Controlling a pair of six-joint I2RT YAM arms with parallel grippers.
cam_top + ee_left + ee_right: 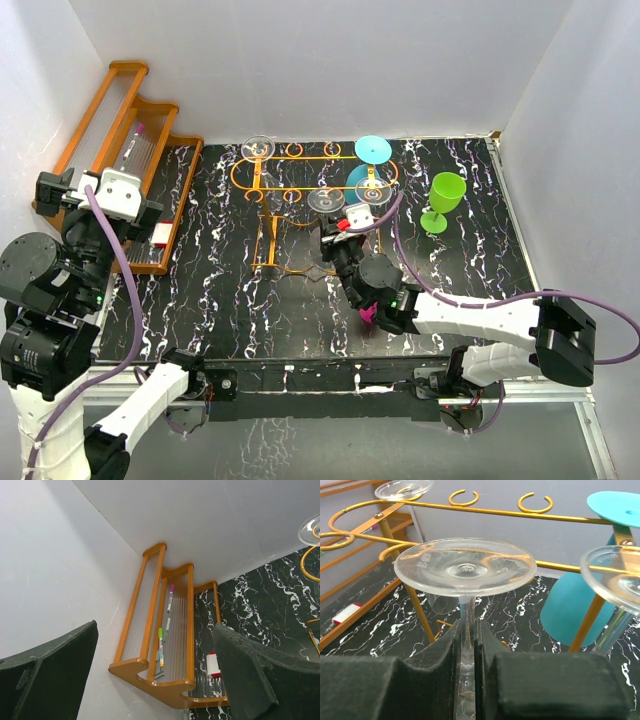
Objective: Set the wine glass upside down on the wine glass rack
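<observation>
**Black and white arms, purple cables**

The left arm (pixel 40 270) and the right arm (pixel 480 318) have white shells and round black joints. A purple cable (pixel 122 290) runs along each one. A small green light (pixel 97 298) glows on the left arm. The right gripper (pixel 468 645) has fingers (pixel 545 685) covered with black felt-like pads.

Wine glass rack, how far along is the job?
Done: a teal glass and two clear glasses hang inverted on the rack. In hand: the right gripper clamps the stem of another clear glass, foot up, at the rail. Remaining: releasing it; a green glass stands upright.
</observation>
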